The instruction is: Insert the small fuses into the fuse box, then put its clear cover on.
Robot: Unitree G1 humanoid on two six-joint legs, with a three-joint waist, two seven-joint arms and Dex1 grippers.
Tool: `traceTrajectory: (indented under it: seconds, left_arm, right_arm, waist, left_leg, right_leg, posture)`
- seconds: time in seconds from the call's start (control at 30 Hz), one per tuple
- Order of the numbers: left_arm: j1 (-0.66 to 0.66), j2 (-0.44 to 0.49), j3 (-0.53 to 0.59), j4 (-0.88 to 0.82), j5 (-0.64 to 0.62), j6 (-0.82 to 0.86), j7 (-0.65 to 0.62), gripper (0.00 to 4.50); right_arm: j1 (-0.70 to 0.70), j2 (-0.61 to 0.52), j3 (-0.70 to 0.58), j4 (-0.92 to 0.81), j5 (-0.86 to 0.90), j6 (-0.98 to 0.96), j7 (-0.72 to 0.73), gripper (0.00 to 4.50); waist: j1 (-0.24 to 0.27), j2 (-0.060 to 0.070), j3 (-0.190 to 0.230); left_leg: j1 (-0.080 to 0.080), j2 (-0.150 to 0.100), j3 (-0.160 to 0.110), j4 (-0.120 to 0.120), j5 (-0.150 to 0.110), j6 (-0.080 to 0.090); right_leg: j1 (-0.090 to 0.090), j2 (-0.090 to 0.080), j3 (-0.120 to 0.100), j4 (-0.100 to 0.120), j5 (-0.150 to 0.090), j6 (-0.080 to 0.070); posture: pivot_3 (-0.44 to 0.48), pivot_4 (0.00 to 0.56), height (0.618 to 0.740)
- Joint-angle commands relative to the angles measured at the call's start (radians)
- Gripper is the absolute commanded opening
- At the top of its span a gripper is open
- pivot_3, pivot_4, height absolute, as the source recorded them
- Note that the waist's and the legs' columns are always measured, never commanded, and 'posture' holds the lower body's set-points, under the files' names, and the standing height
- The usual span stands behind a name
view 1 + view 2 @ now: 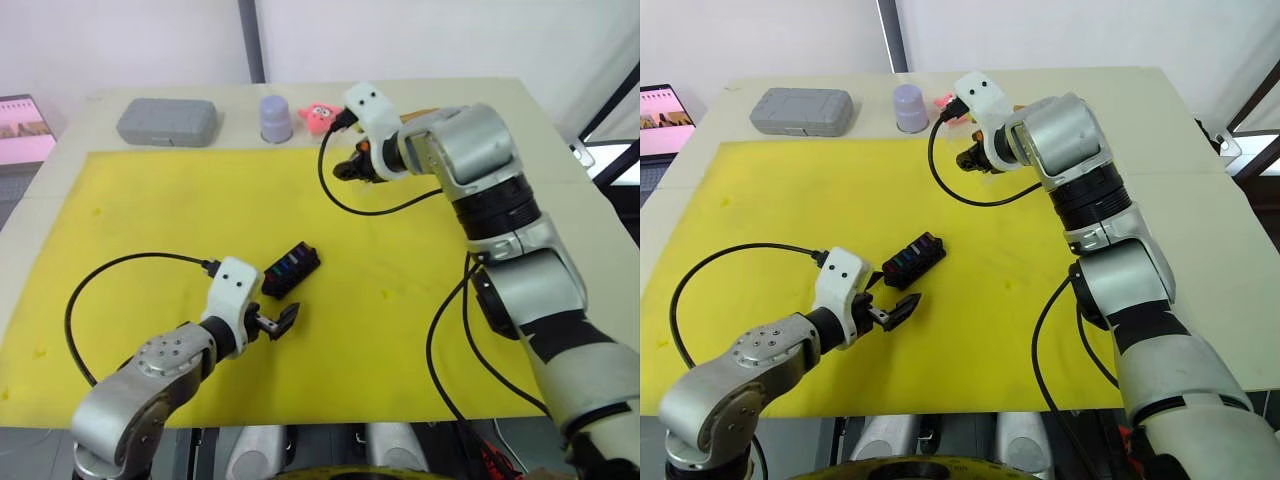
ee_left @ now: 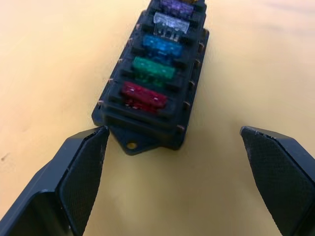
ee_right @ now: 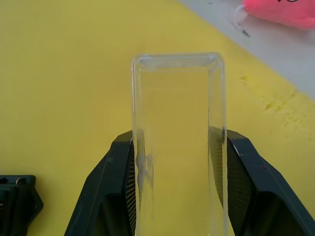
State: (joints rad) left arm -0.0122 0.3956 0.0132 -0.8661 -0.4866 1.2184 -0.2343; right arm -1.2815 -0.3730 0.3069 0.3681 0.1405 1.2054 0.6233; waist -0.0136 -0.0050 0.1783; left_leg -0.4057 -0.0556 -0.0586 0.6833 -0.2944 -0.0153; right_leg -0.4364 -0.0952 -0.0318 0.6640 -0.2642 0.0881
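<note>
The black fuse box (image 1: 291,269) lies on the yellow mat (image 1: 150,200) near the middle, with several small fuses (image 2: 147,81) seated in its slots: red, green, blue, clear and purple show. My left gripper (image 1: 280,322) is open just in front of the box's near end, its fingertips (image 2: 86,162) apart on either side. Toward the mat's far edge, my right gripper (image 3: 179,172) is shut on the clear cover (image 3: 178,142), gripping its long sides; the cover sticks out past the fingers above the mat.
A grey rounded case (image 1: 167,121), a lilac cup (image 1: 276,118) and a pink toy (image 1: 318,117) stand along the table's far side beyond the mat. A laptop screen (image 1: 22,130) sits at the far left. Black cables loop over the mat near both arms.
</note>
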Motion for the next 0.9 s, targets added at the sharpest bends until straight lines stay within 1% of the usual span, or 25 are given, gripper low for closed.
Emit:
traceTrajectory:
  seconds: [0.03, 0.27, 0.37, 0.53, 0.67, 0.9]
  left_arm:
    - [-0.013, 0.043, -0.012, 0.053, 0.013, -0.092, -0.057, 4.50]
    - [-0.038, 0.102, -0.032, 0.165, 0.044, -0.223, -0.124, 4.50]
    - [-0.059, 0.136, -0.056, 0.223, 0.080, -0.293, -0.155, 4.50]
    - [-0.061, 0.206, -0.040, 0.246, 0.073, -0.332, -0.223, 4.50]
    - [-0.072, 0.213, -0.044, 0.287, 0.072, -0.405, -0.271, 4.50]
    - [-0.106, 0.206, -0.083, 0.351, 0.092, -0.473, -0.315, 4.50]
  right_arm:
    - [-0.017, -0.009, -0.025, -0.049, -0.004, -0.018, -0.003, 1.69]
    - [-0.004, -0.024, -0.024, -0.088, -0.001, -0.001, -0.002, 1.69]
    - [0.003, -0.031, -0.023, -0.106, -0.002, 0.006, -0.003, 1.69]
    - [0.011, -0.046, -0.026, -0.133, 0.000, 0.015, -0.004, 1.69]
    - [0.014, -0.052, -0.026, -0.140, -0.002, 0.011, -0.006, 1.69]
    - [0.013, -0.056, -0.028, -0.146, -0.003, 0.011, -0.010, 1.69]
  waist:
    - [0.000, 0.000, 0.000]
    - [0.001, 0.000, 0.000]
    - [0.001, 0.000, 0.000]
    - [0.000, 0.000, 0.000]
    - [0.000, 0.000, 0.000]
    - [0.001, 0.000, 0.000]
  left_leg:
    - [0.000, 0.000, 0.000, 0.000, 0.000, 0.000]
    - [0.000, 0.000, 0.000, 0.000, 0.000, 0.000]
    - [0.000, 0.000, 0.000, 0.000, 0.000, 0.000]
    - [0.000, 0.000, 0.000, 0.000, 0.000, 0.000]
    - [0.000, 0.000, 0.000, 0.000, 0.000, 0.000]
    - [0.000, 0.000, 0.000, 0.000, 0.000, 0.000]
  right_leg:
    - [0.000, 0.000, 0.000, 0.000, 0.000, 0.000]
    - [0.000, 0.000, 0.000, 0.000, 0.000, 0.000]
    - [0.000, 0.000, 0.000, 0.000, 0.000, 0.000]
    - [0.000, 0.000, 0.000, 0.000, 0.000, 0.000]
    - [0.000, 0.000, 0.000, 0.000, 0.000, 0.000]
    - [0.000, -0.001, 0.000, 0.000, 0.000, 0.000]
  posture:
    - [0.000, 0.150, 0.731]
    - [0.000, 0.150, 0.731]
    - [0.000, 0.150, 0.731]
    - [0.000, 0.150, 0.731]
    - [0.000, 0.150, 0.731]
    - [0.000, 0.150, 0.731]
